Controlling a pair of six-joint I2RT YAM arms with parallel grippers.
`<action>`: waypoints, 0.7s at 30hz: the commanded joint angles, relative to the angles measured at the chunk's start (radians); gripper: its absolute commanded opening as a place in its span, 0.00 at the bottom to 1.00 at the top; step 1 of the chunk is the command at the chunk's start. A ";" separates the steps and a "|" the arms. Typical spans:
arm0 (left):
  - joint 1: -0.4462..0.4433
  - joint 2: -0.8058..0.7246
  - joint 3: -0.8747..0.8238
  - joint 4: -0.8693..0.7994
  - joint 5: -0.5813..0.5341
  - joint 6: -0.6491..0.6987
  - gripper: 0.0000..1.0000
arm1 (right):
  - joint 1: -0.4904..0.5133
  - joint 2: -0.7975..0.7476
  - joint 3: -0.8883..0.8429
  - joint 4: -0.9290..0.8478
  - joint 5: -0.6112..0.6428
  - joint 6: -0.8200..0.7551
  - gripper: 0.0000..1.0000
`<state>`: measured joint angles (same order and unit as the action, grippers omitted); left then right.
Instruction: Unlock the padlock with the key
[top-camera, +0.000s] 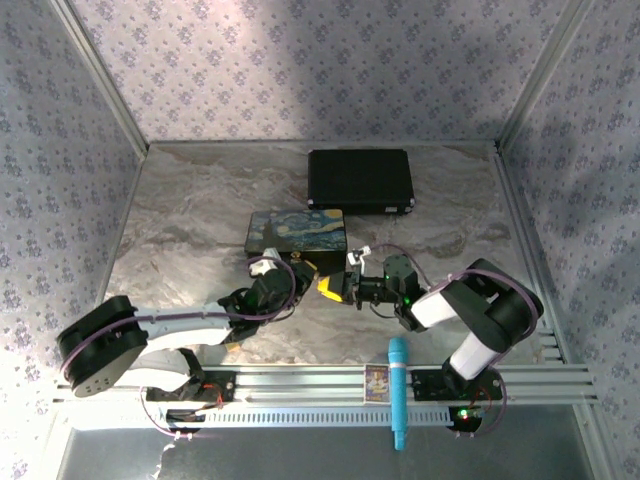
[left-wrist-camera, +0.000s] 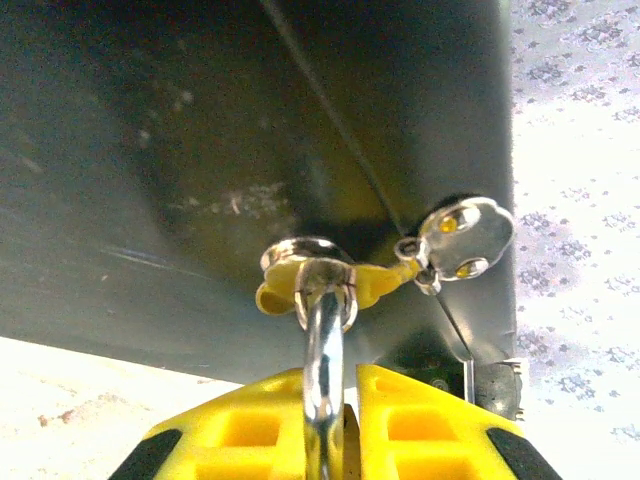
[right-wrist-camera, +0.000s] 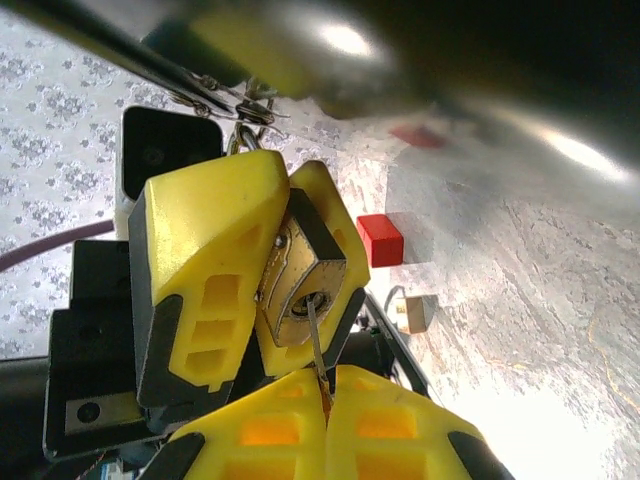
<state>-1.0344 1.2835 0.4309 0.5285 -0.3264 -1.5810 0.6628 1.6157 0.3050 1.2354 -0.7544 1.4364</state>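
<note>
The padlock (right-wrist-camera: 298, 272) is a small brass block, clamped between the yellow fingers (right-wrist-camera: 210, 250) of my left gripper (top-camera: 300, 272), keyhole end facing the right wrist camera. A thin key (right-wrist-camera: 316, 338) has its blade tip in the keyhole. My right gripper (right-wrist-camera: 327, 375) is shut on the key's head, which is hidden between its pads. In the left wrist view the silvery shackle (left-wrist-camera: 322, 340) rises out of my left gripper (left-wrist-camera: 350, 375) and passes through a ring with a yellow tag (left-wrist-camera: 375, 285). In the top view my right gripper (top-camera: 345, 285) meets the left one just in front of the painted box.
A painted box (top-camera: 296, 231) stands right behind both grippers, and a black case (top-camera: 360, 180) lies further back. A metal hasp plate sits beside the shackle. A red block (right-wrist-camera: 380, 240) and a small tan block (right-wrist-camera: 412, 313) rest on the table. A teal marker (top-camera: 397, 390) lies across the front rail.
</note>
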 joint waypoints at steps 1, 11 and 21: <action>-0.032 -0.048 -0.003 0.107 0.121 -0.002 0.00 | -0.034 -0.029 -0.015 -0.020 0.007 -0.062 0.00; -0.032 -0.030 0.002 0.131 0.136 -0.003 0.00 | -0.070 -0.042 -0.036 -0.034 -0.025 -0.084 0.00; -0.032 -0.003 0.013 0.117 0.136 0.010 0.00 | -0.057 -0.087 -0.015 -0.075 -0.071 -0.100 0.00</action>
<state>-1.0412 1.2739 0.4213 0.5575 -0.2554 -1.5829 0.5915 1.5566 0.2661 1.1782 -0.8429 1.3655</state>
